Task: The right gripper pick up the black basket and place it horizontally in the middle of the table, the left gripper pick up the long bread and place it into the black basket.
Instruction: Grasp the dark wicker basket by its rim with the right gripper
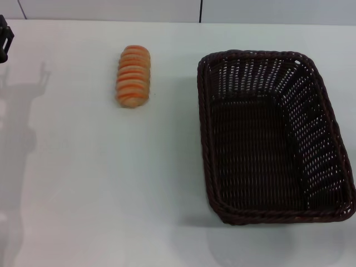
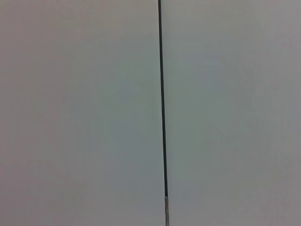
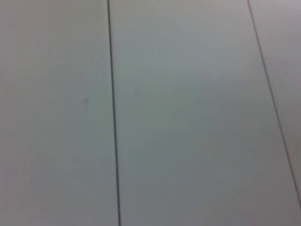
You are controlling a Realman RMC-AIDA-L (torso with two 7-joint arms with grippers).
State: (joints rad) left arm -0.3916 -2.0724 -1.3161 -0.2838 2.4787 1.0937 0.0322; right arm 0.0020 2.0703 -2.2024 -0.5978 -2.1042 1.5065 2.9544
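1. Black basket [image 1: 272, 136] sits at the table's [image 1: 83, 194] right side, long axis running away from the robot; not yet moved to the middle.
2. Long bread [image 1: 133, 76] lies far-left of centre, well apart from the basket, untouched.
3. Left gripper [image 1: 4, 39] barely visible at far-left edge; fingers open.
4. Right gripper not in view.
5. Both steps remain.

Bright even light, soft shadows on table [image 1: 83, 183], wrist views blurred

Only a bit of the left gripper [image 1: 4, 38] shows, black, far upper left edge of head view. Right arm's out of frame rn.
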